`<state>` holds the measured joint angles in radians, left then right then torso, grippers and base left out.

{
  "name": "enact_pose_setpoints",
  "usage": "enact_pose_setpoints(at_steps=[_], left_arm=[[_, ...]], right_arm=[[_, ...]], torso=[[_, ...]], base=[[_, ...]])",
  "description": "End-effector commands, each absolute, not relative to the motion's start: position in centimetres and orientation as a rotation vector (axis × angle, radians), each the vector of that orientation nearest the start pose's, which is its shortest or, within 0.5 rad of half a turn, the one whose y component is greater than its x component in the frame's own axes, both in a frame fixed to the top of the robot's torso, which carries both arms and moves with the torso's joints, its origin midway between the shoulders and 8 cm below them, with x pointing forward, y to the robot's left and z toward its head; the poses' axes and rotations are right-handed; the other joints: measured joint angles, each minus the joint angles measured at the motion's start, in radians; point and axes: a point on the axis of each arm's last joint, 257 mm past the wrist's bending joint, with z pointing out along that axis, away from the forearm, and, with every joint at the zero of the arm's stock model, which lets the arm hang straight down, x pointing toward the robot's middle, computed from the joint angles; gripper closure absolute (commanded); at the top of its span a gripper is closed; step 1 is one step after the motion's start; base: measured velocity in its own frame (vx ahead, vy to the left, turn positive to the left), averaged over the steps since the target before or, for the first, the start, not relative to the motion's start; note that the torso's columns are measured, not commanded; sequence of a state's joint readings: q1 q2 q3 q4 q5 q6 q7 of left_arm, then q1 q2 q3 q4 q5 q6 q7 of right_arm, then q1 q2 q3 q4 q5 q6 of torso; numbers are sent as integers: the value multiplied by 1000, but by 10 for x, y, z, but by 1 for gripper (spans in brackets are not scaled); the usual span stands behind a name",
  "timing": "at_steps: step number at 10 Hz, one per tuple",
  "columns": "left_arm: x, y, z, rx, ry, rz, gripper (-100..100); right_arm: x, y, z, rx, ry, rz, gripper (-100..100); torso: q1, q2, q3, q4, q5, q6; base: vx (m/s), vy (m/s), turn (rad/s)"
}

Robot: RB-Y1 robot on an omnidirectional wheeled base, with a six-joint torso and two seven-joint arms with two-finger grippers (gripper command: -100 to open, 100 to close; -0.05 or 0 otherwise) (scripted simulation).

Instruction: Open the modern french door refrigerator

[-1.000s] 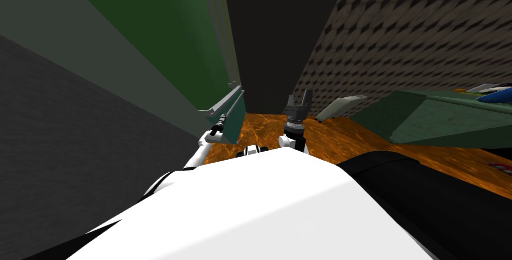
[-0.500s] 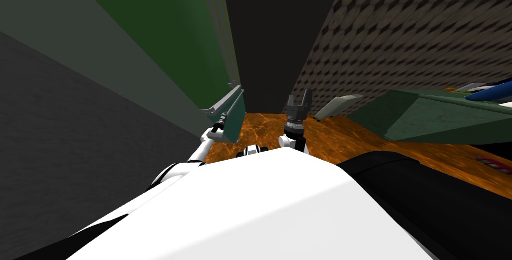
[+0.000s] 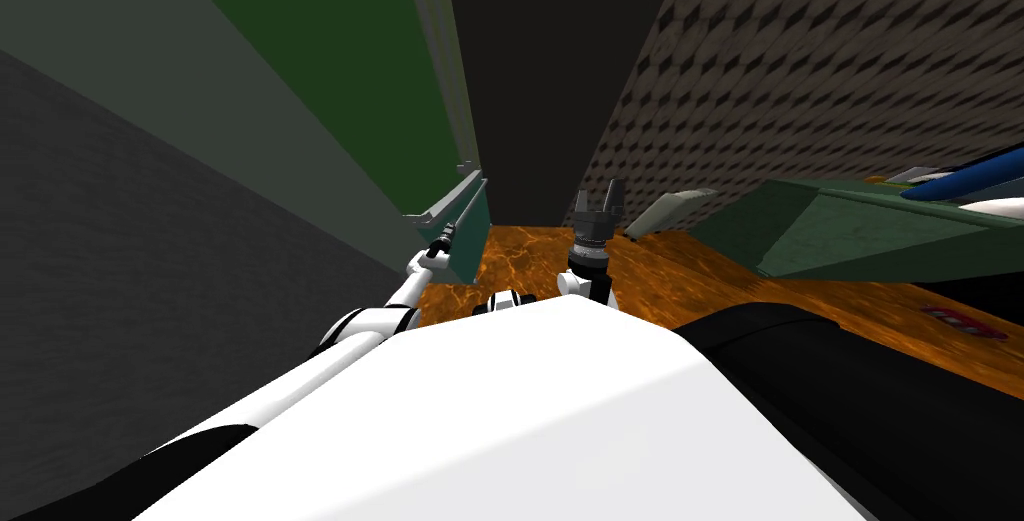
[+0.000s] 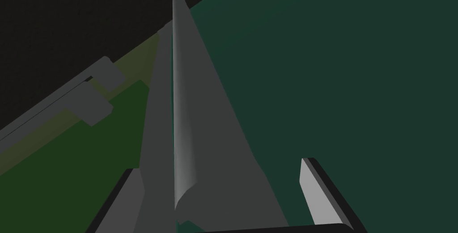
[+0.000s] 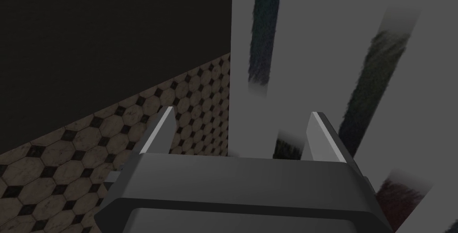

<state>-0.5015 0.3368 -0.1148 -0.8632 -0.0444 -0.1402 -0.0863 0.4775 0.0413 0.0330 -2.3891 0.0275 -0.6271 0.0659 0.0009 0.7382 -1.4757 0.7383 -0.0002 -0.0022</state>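
The left pincer [image 4: 220, 167], released, straddles the grey handle [image 4: 181, 109] of the green door [image 4: 340, 65] and should clench squarely before pulling steadily outward.

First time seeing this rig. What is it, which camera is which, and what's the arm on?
It is a simulated robot with two arms. The wide picture comes from a camera on its head, looking steeply down. The other two come from a camera on each hand, looking along that hand's two thin fingers. In the left wrist view the left gripper is open, its fingers either side of a long grey handle on a dark green refrigerator door, not pressing it. The right gripper, seen over the orange floor, is open and holds nothing.
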Motion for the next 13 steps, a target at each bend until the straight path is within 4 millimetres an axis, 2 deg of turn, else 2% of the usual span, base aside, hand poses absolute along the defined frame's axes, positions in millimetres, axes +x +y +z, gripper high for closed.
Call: enact_pose_setpoints(at_steps=[1, 2, 3, 4, 6, 8, 10, 11, 13], left_arm=[[672, 269, -241, -816, 1538, -851, -100], [680, 269, -239, -821, 1545, -840, -100], [677, 276, -253, -842, 1566, -819, -100], [687, 258, -237, -823, 1541, -855, -100], [697, 255, -225, -817, 1539, -853, -100], [694, 263, -245, -848, 1570, -822, -100], [694, 262, -243, -847, 1569, -823, -100], [684, 278, -254, -855, 1581, -799, 100], [671, 284, -273, -873, 1595, -789, 100]], right_arm=[[295, -259, 98, 448, 423, 1307, 0], [295, -259, 98, 448, 423, 1307, 0], [295, -259, 98, 448, 423, 1307, 0], [295, -259, 98, 448, 423, 1307, 0], [295, -259, 98, 448, 423, 1307, 0], [295, -259, 98, 448, 423, 1307, 0], [295, -259, 98, 448, 423, 1307, 0], [295, -259, 98, 448, 423, 1307, 0], [295, -259, 98, 448, 423, 1307, 0]], torso=[[0, -3, -2, -2, 0, -2], [1, 1, 0, -1, 1, 1], [1, 2, 1, 0, 1, 1], [0, -1, -1, -1, 1, 2], [-2, 1, 1, 1, 0, 2], [-3, 0, 0, 2, -1, 1], [-1, -1, -1, 0, 0, 2], [-1, 0, 0, 0, 0, 2], [0, -9, -5, -1, -1, 1]], base=[[-96, 4, -47], [-108, 17, -36], [-46, 18, 0], [-98, 33, -58], [-81, 13, -28], [3, 3, 5], [6, -1, 3], [70, -18, 71], [84, -30, 21]])
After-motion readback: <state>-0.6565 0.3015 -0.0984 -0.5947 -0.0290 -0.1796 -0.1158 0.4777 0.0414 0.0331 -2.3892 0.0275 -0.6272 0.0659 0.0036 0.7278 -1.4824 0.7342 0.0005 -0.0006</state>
